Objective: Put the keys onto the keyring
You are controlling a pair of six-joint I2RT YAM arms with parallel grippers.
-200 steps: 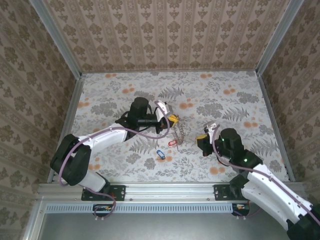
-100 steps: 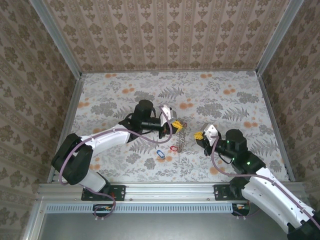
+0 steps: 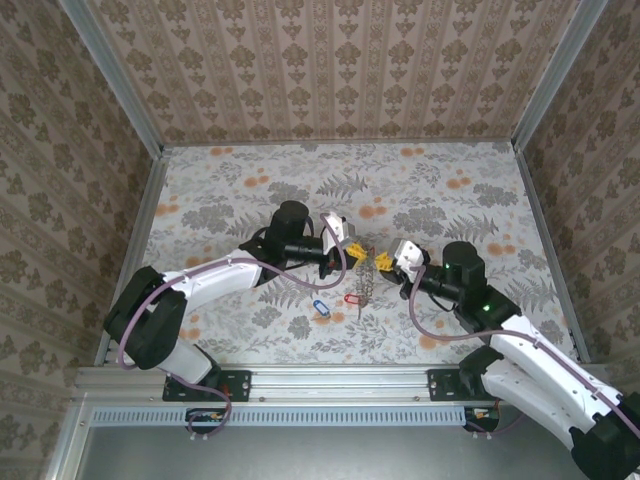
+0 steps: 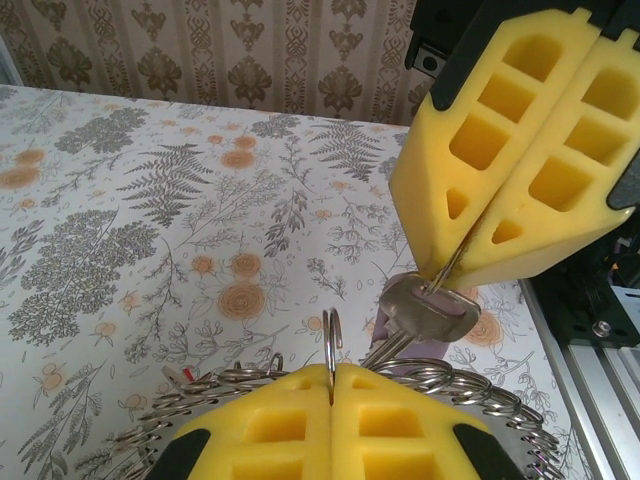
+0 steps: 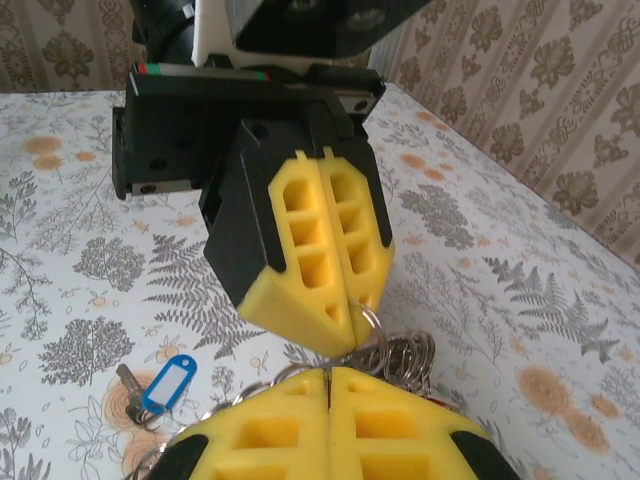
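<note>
I was at the threading step. My left gripper [image 4: 331, 372], clamped on the keyring [image 3: 365, 279], held it mid-table; my right gripper [image 4: 441, 272] pinched a key [image 4: 425, 310] just right of it. Next, I judged, the key's hole had to meet the ring's split end exactly.

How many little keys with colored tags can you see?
3. A blue-tagged key lies on the table, a red-tagged key hangs on the keyring, and a third key pinched in the right gripper, tag maybe purple. More may be hidden.
</note>
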